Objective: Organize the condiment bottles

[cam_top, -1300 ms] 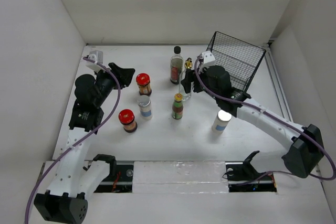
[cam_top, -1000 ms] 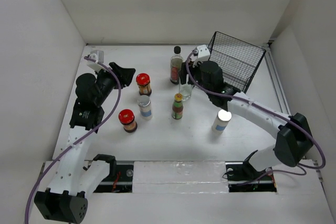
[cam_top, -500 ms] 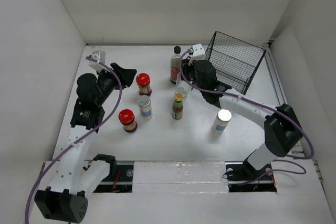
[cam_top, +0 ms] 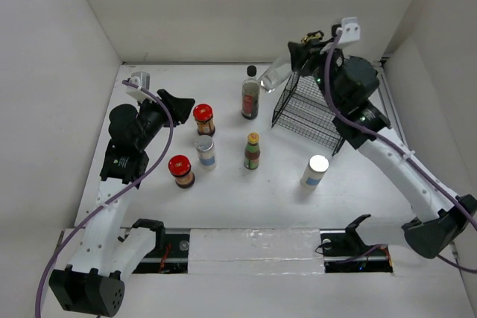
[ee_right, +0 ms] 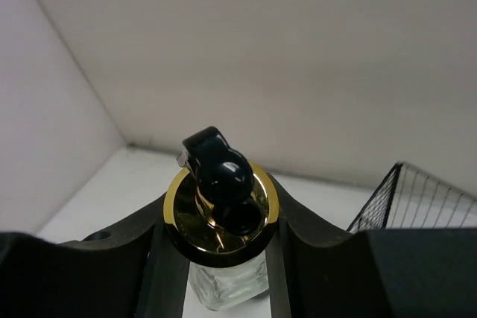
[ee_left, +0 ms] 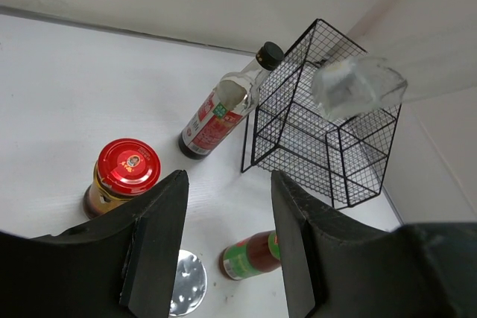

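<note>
1. Camera overhead: the right gripper (cam_top: pixel 298 56) is clenched on the gold-topped clear glass bottle (cam_top: pixel 274 77). It holds the bottle tilted in the air, with the base slanting away to the gripper's left.
2. The black wire basket (cam_top: pixel 307 115) sits on the white table (cam_top: pixel 223 199) below this gripper, on its near side. The right silver-capped white jar (cam_top: pixel 315 170) stands nearer still, beside the right arm.
3. The tall black-capped dark bottle (cam_top: pixel 250 94) stands upright to the lower left of the right gripper, just beside the basket. The yellow-capped green bottle (cam_top: pixel 253 151) stands nearer the bases.
4. The left gripper (cam_top: pixel 179 106) is spread and empty. The far red-lidded dark jar (cam_top: pixel 203 119) stands just to its right. The left silver-capped white jar (cam_top: pixel 206 152) and the near red-lidded dark jar (cam_top: pixel 180 170) stand on its near side.
5. Left wrist camera: nothing lies between the parted fingers (ee_left: pixel 156 236) of the left gripper (ee_left: pixel 227 184).
6. Ahead of them stand the far red-lidded dark jar (ee_left: pixel 123 176), the black-capped dark bottle (ee_left: pixel 223 106) and the basket (ee_left: pixel 320 132). The clear bottle (ee_left: pixel 358 87) shows blurred in front of the basket's top.
7. The green bottle (ee_left: pixel 250 256) and the left white jar's cap (ee_left: pixel 186 282) lie between the fingers, low in view.
8. Right wrist camera: the right gripper (ee_right: pixel 221 258) presses the clear bottle's neck from both sides, under its gold collar and black stopper (ee_right: pixel 220 184). A basket corner (ee_right: pixel 417 199) shows at right.
</note>
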You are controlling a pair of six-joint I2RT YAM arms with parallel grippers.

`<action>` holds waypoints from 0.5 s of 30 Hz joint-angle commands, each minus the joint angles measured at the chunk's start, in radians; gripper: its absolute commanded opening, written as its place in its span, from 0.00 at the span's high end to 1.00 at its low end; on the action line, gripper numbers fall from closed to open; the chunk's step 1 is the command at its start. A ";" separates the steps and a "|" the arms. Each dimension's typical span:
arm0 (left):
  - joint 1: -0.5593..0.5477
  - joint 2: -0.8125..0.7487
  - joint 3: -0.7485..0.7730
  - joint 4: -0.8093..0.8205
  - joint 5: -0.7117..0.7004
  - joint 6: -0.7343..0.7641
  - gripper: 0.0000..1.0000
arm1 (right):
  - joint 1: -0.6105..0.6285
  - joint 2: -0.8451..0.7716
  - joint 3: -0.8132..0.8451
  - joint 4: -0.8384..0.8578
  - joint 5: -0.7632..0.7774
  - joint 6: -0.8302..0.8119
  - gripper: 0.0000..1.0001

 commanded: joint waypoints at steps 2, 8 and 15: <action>-0.001 -0.013 0.001 0.056 0.017 -0.008 0.56 | -0.105 0.018 0.160 0.132 -0.017 -0.025 0.92; -0.001 -0.023 0.001 0.056 0.017 -0.008 0.56 | -0.220 0.166 0.356 0.132 0.004 -0.025 0.93; -0.001 -0.023 0.001 0.056 0.017 -0.008 0.56 | -0.315 0.286 0.477 0.110 0.030 -0.025 0.95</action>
